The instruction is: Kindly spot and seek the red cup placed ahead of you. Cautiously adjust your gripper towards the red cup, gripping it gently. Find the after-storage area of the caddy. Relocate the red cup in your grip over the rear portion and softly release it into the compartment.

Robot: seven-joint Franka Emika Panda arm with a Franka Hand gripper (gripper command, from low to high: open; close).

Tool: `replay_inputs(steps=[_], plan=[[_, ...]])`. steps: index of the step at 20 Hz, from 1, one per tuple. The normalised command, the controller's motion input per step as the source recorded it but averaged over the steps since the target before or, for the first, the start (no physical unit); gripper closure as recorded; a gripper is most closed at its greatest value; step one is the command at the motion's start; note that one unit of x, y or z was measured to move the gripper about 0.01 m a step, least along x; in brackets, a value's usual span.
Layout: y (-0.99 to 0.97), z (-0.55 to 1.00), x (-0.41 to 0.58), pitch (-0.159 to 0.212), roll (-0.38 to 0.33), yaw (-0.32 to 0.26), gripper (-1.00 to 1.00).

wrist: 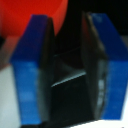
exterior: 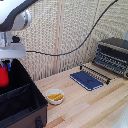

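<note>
At the exterior view's left edge, the gripper (exterior: 6, 64) hangs over the open caddy (exterior: 22, 102), and the red cup (exterior: 3, 75) shows just under its blue fingertips, up near the rim of the compartment that lies farther from the front wall with the buckle. I judge that the carrying part is done and the cup is at the rear section; whether the fingers grip it or have let it go, I cannot tell from this view, so the release and the lifting away may be left. The caddy is black soft fabric with 1 inner divider wall. On the pale wooden table (exterior: 90, 107) stand a small white bowl (exterior: 55, 96) with yellow food, a flat dark blue notebook (exterior: 86, 79), a thin black wire rack (exterior: 96, 71) and a dark metal toaster oven (exterior: 113, 56); a woven light curtain hangs behind. Through the wrist view, 2 thick blue fingers (wrist: 31, 70) are closed nearly together, and the glossy red cup (wrist: 32, 17) is beside 1 finger, blurred.
</note>
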Motion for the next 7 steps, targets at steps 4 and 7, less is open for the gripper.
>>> replay_inputs(steps=[4,7], plan=[[-0.05,0.29,0.197,0.067,0.001,0.161,-1.00],[0.00,0.55,0.132,0.117,-0.006,0.114,-1.00]])
